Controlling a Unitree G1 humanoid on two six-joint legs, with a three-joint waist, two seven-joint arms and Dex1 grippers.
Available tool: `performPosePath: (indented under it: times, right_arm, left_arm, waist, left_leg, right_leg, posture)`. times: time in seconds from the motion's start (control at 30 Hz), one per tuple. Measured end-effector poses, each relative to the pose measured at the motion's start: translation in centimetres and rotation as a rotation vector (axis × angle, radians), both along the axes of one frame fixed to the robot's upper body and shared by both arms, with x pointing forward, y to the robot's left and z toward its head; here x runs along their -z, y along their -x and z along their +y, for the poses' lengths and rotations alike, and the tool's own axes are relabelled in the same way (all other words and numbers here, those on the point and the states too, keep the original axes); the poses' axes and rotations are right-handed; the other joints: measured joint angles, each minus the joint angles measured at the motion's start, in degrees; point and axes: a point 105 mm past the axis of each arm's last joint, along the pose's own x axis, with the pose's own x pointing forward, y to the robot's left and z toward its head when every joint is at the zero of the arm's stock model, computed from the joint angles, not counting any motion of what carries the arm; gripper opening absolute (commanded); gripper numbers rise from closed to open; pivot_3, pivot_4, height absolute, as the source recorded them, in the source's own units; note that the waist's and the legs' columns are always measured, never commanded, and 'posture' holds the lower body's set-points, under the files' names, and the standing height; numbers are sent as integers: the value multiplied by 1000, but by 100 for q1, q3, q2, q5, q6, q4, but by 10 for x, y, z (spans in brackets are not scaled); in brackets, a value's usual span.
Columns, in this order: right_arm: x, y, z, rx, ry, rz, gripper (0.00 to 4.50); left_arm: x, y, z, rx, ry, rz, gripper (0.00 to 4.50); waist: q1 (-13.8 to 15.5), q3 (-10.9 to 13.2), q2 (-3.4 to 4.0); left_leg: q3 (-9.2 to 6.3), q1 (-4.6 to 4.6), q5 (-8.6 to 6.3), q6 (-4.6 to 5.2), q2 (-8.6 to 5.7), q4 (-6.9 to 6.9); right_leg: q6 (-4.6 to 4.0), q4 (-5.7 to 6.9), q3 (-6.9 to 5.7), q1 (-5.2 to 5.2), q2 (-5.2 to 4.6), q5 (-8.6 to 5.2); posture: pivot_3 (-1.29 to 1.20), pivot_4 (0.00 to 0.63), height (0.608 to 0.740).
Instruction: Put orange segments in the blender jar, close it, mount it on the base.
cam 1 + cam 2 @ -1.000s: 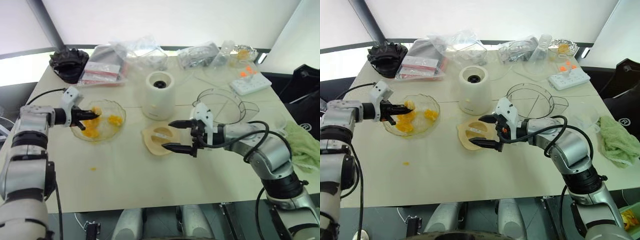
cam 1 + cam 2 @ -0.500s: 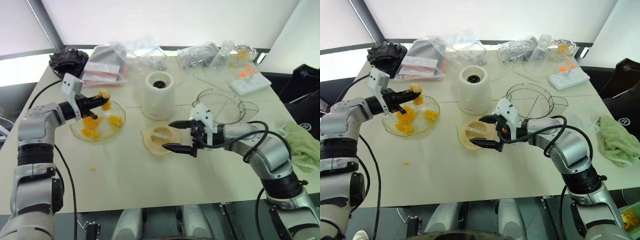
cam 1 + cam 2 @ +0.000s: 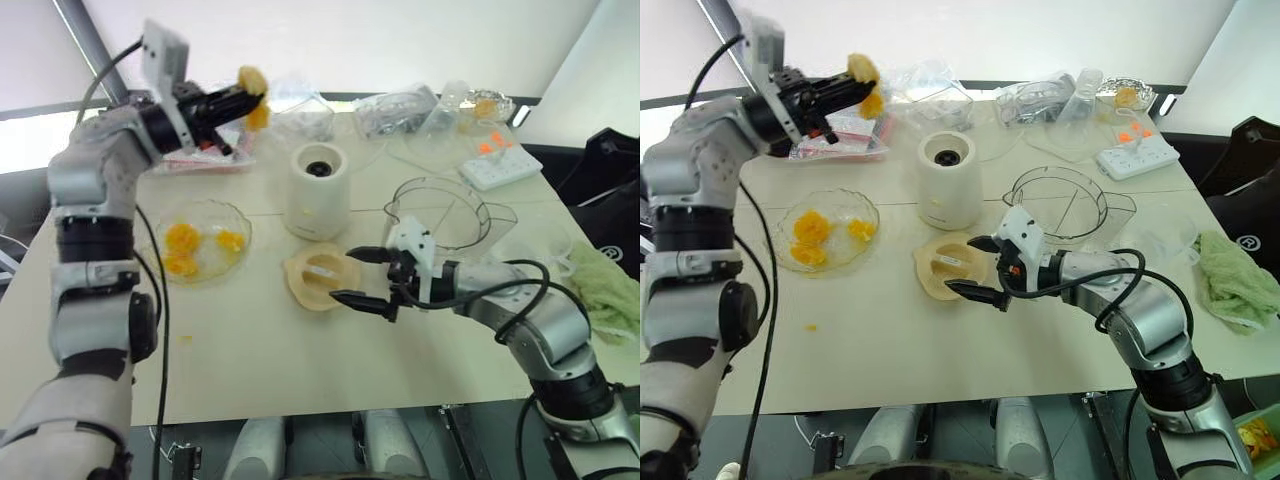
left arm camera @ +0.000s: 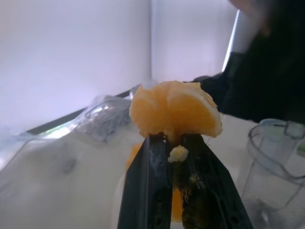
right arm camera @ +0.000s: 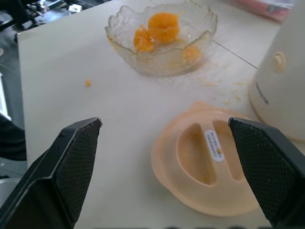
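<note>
Bright, flat daylight from the white backdrop behind the table; background blown out, soft weak shadows. Head views sharp, slight motion smear on the raised left gripper. Left wrist view: held orange segment in focus, everything behind it blurred and hazy. Right wrist view crisp, faint glare on the glass bowl.

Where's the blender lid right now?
In the head views, the cream lid lies flat on the table centre, just in front of the white base, between the glass bowl and the open right gripper.
</note>
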Motion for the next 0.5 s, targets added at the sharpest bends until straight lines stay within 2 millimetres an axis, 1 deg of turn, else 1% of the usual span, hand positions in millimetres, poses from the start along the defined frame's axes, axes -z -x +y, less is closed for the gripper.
performPosePath:
  times: [0.1, 0.17, 0.2, 0.33, 0.5]
  right_arm:
    - [1, 9, -6, 64, -3, -8, 4500]
    - [0, 16, -9, 96, -6, -13, 4500]
    - [0, 19, -11, 120, -4, -14, 4500]
    - [-3, 29, -19, 191, 2, -26, 4500]
    - [-10, 39, -28, 279, 16, -52, 4500]
  left_arm:
    - [-20, 4, -46, 160, 4, -56, 287]
    - [-24, 6, -68, 234, -3, -80, 287]
    - [-22, 7, -81, 273, -8, -76, 287]
    - [-2, 9, -111, 380, -27, -30, 287]
    - [19, 23, -150, 526, -90, -7, 287]
  waist:
    - [63, 1, -1]
    - [65, 1, -1]
    - [58, 1, -1]
    - [2, 1, 1]
    - [-17, 1, 1]
  left_leg:
    - [8, -3, -1, 1, -5, 4]
    - [9, -2, -1, 1, -5, 3]
    - [10, 0, -1, 2, -3, 3]
    - [6, -1, -2, 3, -1, 2]
    - [6, -1, -3, 5, -2, 2]
  right_leg:
    - [5, -8, 4, 1, -3, 3]
    - [5, -10, 6, 2, -3, 3]
    - [5, -9, 6, 2, -2, 3]
    - [5, -8, 4, 2, 1, 2]
    - [6, -10, 5, 3, -1, 2]
  posture:
    - [0, 150, 740]
    - [0, 150, 740]
    - [0, 150, 740]
    - [0, 150, 740]
    - [0, 150, 740]
